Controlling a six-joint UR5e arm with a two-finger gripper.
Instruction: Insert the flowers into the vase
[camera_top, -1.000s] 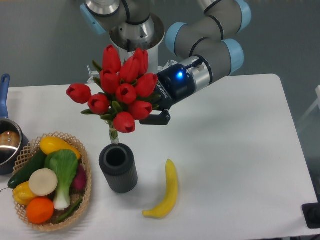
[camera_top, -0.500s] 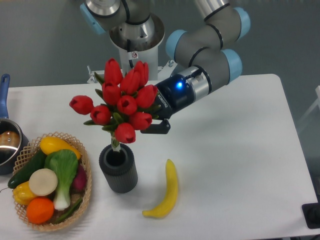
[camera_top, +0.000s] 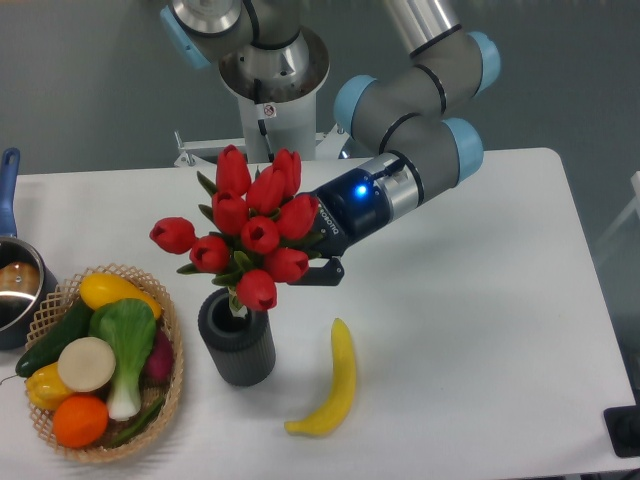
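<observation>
The flowers (camera_top: 248, 231), a bunch of red tulips with green leaves, hang tilted over the vase (camera_top: 238, 340), a short dark ribbed cylinder on the white table. Their bound stems reach down into the vase's round opening. My gripper (camera_top: 312, 258) comes in from the right and is shut on the flowers just under the blooms; one black finger (camera_top: 322, 272) shows below the bunch, the other is hidden behind the blooms.
A wicker basket (camera_top: 168, 378) of vegetables stands left of the vase, almost touching it. A yellow banana (camera_top: 335, 383) lies to the vase's right. A pot with a blue handle (camera_top: 12, 270) sits at the left table edge. The arm's base (camera_top: 272, 75) rises behind.
The gripper has carried the flowers down and a little to the right; the stems, earlier above and behind the vase, now enter its opening.
</observation>
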